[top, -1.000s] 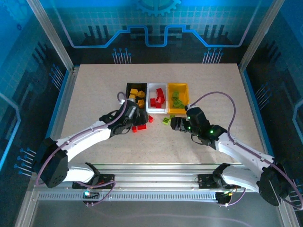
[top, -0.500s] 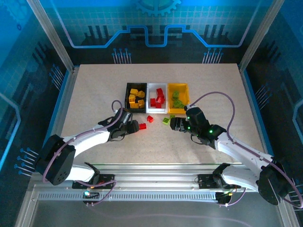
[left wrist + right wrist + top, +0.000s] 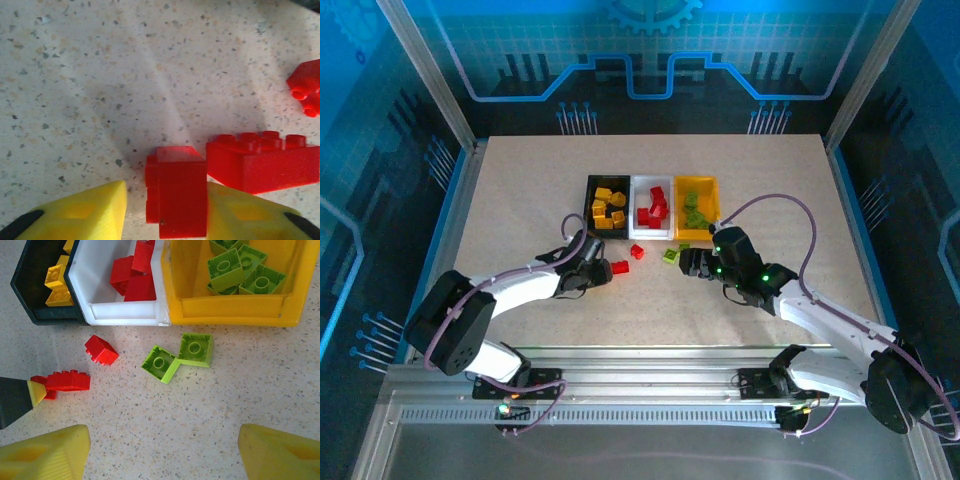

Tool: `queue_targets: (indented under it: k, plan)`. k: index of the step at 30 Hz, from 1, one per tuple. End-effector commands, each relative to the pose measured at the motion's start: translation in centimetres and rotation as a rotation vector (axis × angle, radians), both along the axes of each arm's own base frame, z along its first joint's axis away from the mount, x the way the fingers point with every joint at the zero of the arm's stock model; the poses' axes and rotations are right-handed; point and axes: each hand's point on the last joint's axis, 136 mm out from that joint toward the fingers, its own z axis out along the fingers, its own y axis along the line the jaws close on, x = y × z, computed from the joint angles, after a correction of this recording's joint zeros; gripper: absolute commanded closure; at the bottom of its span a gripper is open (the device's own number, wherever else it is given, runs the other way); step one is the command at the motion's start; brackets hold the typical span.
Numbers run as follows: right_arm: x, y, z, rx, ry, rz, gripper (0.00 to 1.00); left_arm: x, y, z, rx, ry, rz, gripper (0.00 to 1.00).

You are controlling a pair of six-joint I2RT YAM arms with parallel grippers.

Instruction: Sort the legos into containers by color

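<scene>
**Left fingers narrow on a red brick; right fingers wide**

The left wrist view shows the left fingers (image 3: 85, 212) drawn narrow about a small red brick (image 3: 176, 200) tipped on its side on the surface (image 3: 100, 75). One touches it, and a sliver of surface shows beside the other. A longer red brick (image 3: 262, 162) lies just beside.

The right wrist view shows the right fingers (image 3: 50, 455) wide with nothing between them. Two green bricks (image 3: 160, 362) lie near the yellow bin (image 3: 230, 307), which adjoins the white bin (image 3: 120, 312), with the black bin (image 3: 30, 305) beyond.

The speckled stone-look desk (image 3: 100, 75) is matt; the red plastic brick (image 3: 262, 162) looks matt, the yellow plastic bin (image 3: 230, 310) smooth, faintly glossy.
</scene>
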Motion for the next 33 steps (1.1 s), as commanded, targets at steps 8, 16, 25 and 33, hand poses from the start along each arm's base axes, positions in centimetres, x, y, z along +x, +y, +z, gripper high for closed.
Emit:
queue_targets:
  k: [8,16,25,33]
  plan:
    - [0.8,-0.1,0.6,0.003,-0.015,-0.016,0.21,0.3,1.2,1.2,0.068,-0.024,0.012,0.76]
    - [0.8,-0.2,0.4,0.015,-0.015,-0.025,0.21,2.8,-3.7,9.4,-0.031,-0.180,-0.078,0.78]
    - [0.6,-0.5,-0.1,-0.005,0.004,-0.029,0.21,12.4,-9.0,12.0,0.036,-0.270,-0.094,0.77]
    - [0.4,-1.0,0.4,-0.001,-0.010,-0.036,0.21,18.4,-10.1,10.7,0.156,-0.271,-0.040,0.76]
